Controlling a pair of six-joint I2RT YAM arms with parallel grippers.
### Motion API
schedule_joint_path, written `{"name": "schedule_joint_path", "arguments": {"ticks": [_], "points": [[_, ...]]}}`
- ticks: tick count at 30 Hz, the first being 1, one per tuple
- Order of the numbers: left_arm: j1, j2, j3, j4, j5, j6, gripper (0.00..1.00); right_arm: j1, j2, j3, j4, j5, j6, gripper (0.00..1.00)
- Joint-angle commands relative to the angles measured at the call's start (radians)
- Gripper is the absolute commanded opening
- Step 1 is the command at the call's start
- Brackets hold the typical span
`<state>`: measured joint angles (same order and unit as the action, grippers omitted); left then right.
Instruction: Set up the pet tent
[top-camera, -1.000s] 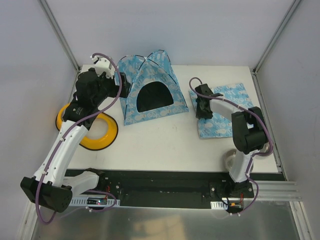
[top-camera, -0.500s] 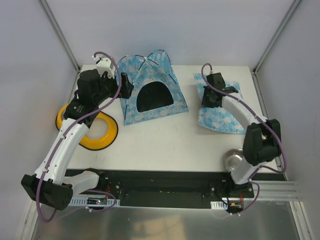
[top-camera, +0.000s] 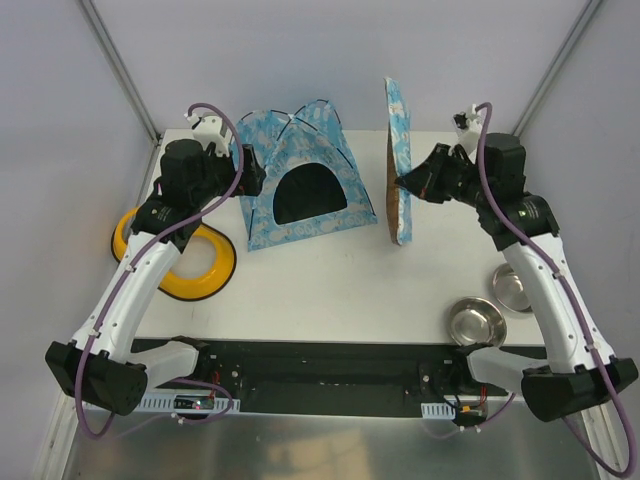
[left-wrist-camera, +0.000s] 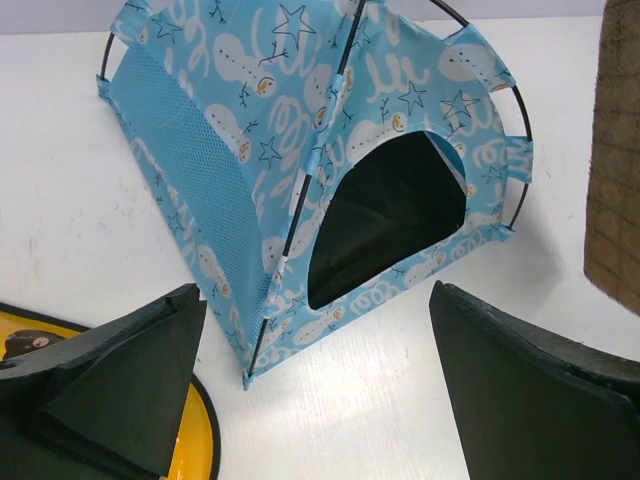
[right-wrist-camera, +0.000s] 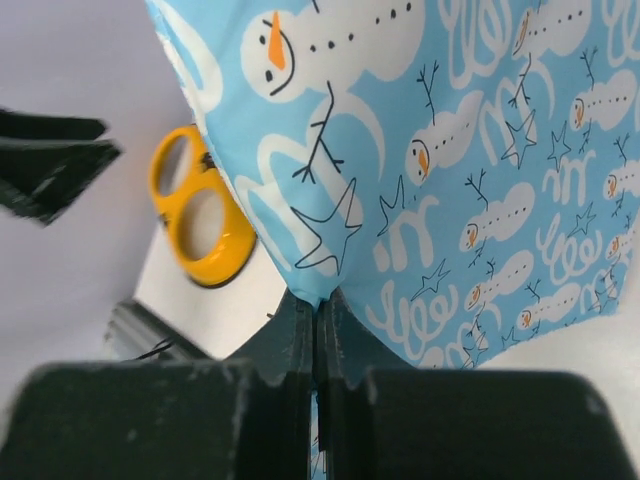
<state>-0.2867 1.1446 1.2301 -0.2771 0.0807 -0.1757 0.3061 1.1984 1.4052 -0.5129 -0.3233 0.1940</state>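
Blue snowman-print mat (top-camera: 398, 140) hangs upright, pinched tight in the right jaws beside the standing pet tent (top-camera: 290, 150); left jaws gape wide above the bench (top-camera: 330, 280).

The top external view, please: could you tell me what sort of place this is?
Probably a robotics lab test cell: a white table walled by plain panels on metal struts, a left arm and right arm bolted at its near edge, and staged pet props: pet tent, yellow double bowl, steel bowls.
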Motion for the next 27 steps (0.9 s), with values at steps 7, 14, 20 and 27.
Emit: {"name": "schedule_joint_path", "arguments": {"ticks": [7,14,20,27], "points": [[0.004,0.021,-0.020,0.012,-0.145,-0.036,0.98,0.014,-0.167,-0.002,0.024,-0.361,0.176,0.00],[0.004,0.060,-0.029,0.026,-0.134,0.010,0.97,0.013,-0.171,0.031,0.112,-0.471,0.272,0.00],[0.004,0.078,-0.037,0.032,-0.055,0.033,0.98,0.060,-0.131,-0.003,0.171,-0.464,0.298,0.00],[0.004,0.112,-0.086,0.082,-0.028,0.061,0.97,0.203,-0.036,-0.014,0.214,-0.438,0.288,0.00]]}}
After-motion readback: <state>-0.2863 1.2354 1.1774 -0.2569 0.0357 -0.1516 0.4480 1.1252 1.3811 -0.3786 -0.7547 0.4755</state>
